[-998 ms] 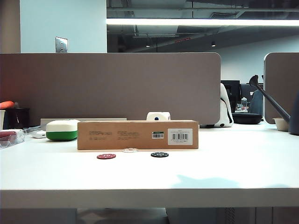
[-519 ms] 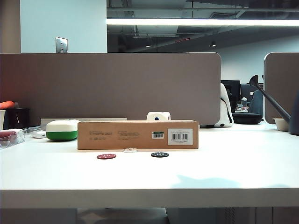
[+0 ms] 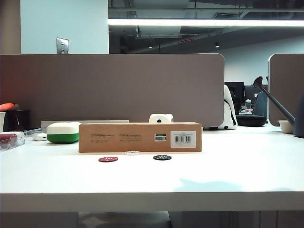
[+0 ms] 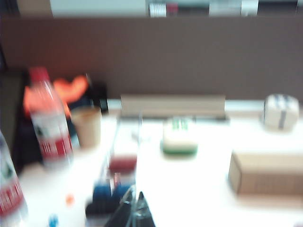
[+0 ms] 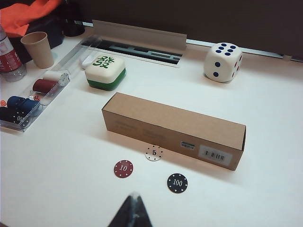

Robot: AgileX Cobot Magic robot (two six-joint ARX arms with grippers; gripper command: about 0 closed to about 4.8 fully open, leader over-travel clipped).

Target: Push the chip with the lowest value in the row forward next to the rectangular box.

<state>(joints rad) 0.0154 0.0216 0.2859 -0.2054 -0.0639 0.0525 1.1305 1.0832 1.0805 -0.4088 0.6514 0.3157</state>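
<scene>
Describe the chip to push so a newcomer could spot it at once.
Find the long brown box mid-table. Three chips lie along its labelled side; take the middle one, the white chip, closest to the box. It reads 5, unlike the red chip marked 10 and the black chip marked 100.

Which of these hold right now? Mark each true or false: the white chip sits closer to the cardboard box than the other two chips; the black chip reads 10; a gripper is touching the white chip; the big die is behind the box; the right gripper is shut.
1. The white chip lies closer to the cardboard box than the other two chips. True.
2. The black chip reads 10. False: it reads 100; the dark red chip reads 10.
3. A gripper is touching the white chip. False: the right gripper is well short of it, and the left gripper is off to the side.
4. The die is behind the box. True.
5. The right gripper is shut. True: its fingers meet.
</scene>
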